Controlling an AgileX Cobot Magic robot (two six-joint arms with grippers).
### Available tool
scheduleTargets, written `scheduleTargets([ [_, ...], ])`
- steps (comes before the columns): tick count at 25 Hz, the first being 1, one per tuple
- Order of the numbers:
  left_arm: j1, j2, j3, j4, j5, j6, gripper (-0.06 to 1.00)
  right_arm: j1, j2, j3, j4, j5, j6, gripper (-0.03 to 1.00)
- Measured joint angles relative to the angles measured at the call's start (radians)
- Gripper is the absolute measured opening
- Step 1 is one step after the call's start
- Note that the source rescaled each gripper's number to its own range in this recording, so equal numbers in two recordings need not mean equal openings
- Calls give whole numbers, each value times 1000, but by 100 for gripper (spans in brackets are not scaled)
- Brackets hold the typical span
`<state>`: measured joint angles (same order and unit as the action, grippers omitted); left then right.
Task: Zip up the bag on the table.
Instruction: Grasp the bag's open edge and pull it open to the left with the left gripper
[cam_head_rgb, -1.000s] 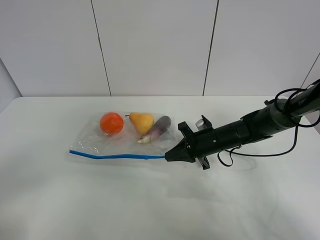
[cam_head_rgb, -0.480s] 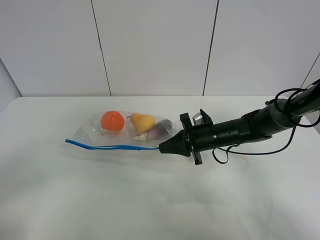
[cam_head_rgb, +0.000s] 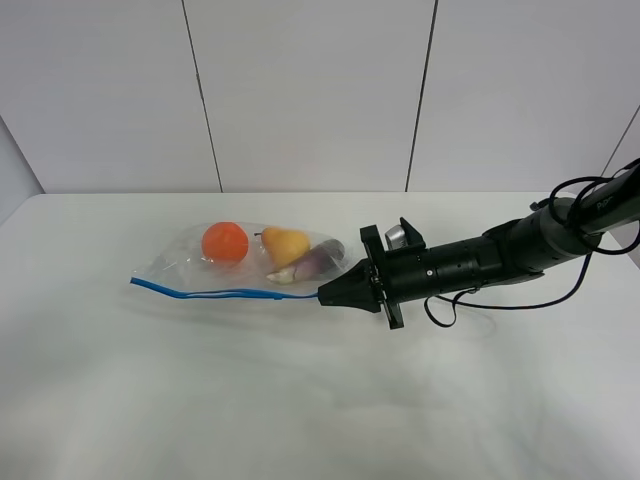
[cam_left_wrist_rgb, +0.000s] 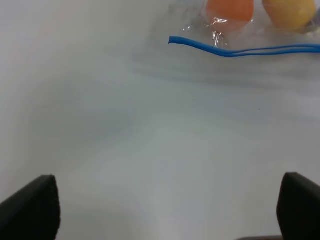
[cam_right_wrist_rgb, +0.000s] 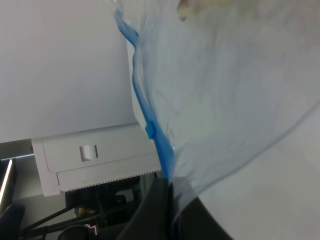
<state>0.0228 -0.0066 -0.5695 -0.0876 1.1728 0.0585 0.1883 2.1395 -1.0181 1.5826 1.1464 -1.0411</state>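
Observation:
The bag (cam_head_rgb: 250, 268) lies on the white table (cam_head_rgb: 300, 400), left of centre, with an orange (cam_head_rgb: 224, 242), a yellow pear (cam_head_rgb: 286, 245) and a purple eggplant (cam_head_rgb: 318, 259) inside. Its blue zipper strip (cam_head_rgb: 215, 294) runs along the near edge, raised off the table. My right gripper (cam_head_rgb: 325, 296) is shut on the strip's right end; the right wrist view shows the strip (cam_right_wrist_rgb: 150, 125) running into the closed jaws. My left gripper (cam_left_wrist_rgb: 165, 207) is open and empty above bare table. The strip's left end (cam_left_wrist_rgb: 200, 44) and the orange (cam_left_wrist_rgb: 230, 9) show beyond it. The left arm is out of the exterior high view.
The right arm (cam_head_rgb: 500, 260) stretches in low from the right edge, with a black cable (cam_head_rgb: 520, 305) hanging beside it. A grey panelled wall (cam_head_rgb: 310, 90) stands behind the table's far edge.
A second ago the strip lay on the table; my right gripper has since lifted its right end and shifted left, pulling the bag with it. No visible motion in the last half second.

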Motion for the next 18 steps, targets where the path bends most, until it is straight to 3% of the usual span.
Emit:
scheduleTargets([
  [12, 0, 11, -29, 0, -31, 0, 100, 0, 0, 0, 0, 0, 0, 0],
  [18, 0, 243, -145, -1, -120, 14, 100, 0, 0, 0, 0, 0, 0, 0],
])
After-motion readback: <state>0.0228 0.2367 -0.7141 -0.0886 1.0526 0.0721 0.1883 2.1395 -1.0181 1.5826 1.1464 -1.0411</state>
